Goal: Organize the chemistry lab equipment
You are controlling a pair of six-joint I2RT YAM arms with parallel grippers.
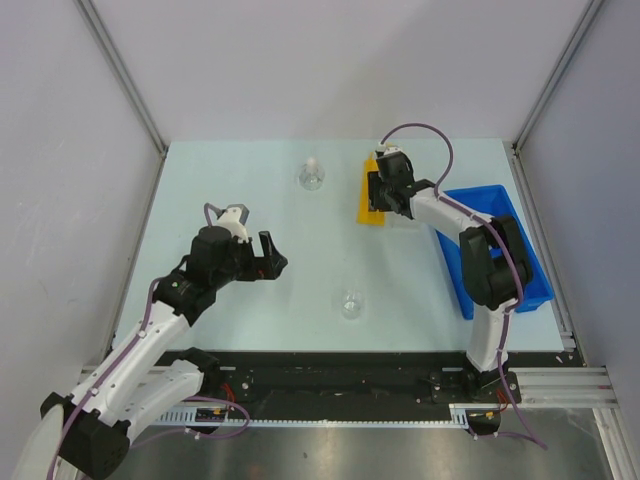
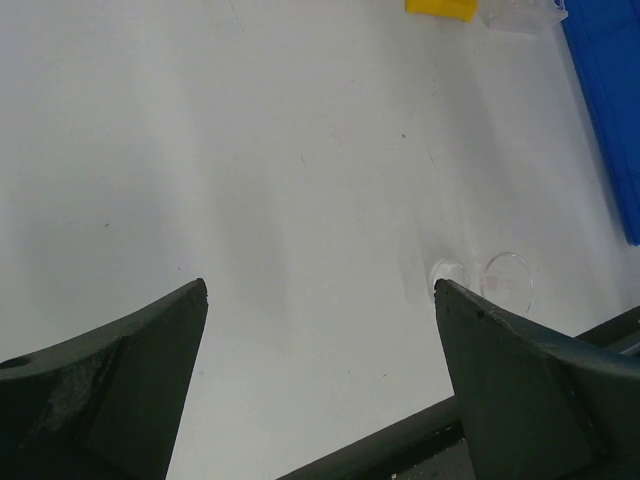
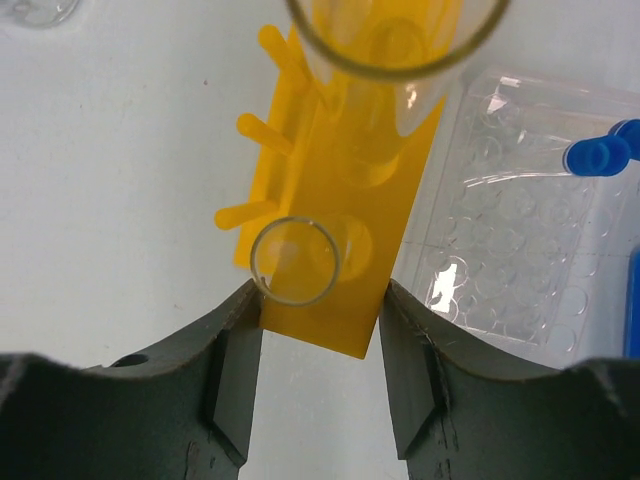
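Right gripper (image 3: pixel 320 297) straddles the rack (image 3: pixel 335 190) end — clamped or not, unclear — by two upright tubes (image 3: pixel 295 262), one cut off; left gripper (image 2: pixel 320 290) gapes empty; arm (image 1: pixel 490 262) half-hides bin (image 1: pixel 482 193).

The tube rack (image 3: pixel 340 250) was bright yellow on the pale blue table (image 1: pixel 230 180). Beside the rack, the clear tray (image 3: pixel 520 240) showed rows of round wells, and the bin (image 1: pixel 485 192) was blue.

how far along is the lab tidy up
Done: glass tubes stand in the yellow rack. In hand: right gripper straddles the rack's end, grip unclear. To do: flask and beaker loose on the table, a blue-capped tube lies on the clear tray; left gripper open, idle.
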